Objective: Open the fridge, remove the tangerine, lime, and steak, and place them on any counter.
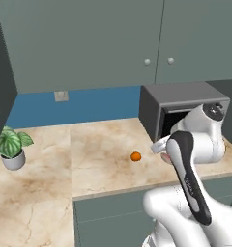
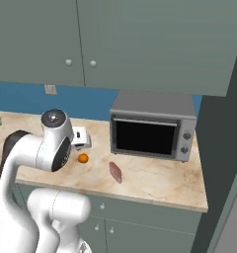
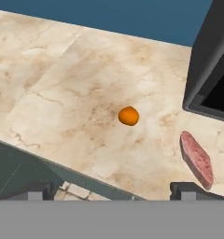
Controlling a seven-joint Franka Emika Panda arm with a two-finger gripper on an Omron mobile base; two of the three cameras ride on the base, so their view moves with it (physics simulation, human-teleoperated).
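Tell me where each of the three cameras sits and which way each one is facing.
Left base view: behind the arm's left, facing the counter, tangerine, potted plant; arm lower right.
Right base view: behind its right, facing the microwave and steak; arm lower left.
Hand view: on the open hand, looking down; dark fingertips at bottom.
All views share the tangerine and counter.

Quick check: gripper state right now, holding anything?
Gripper: jaws open, holding nothing; the tangerine and the steak lie on the counter below it.
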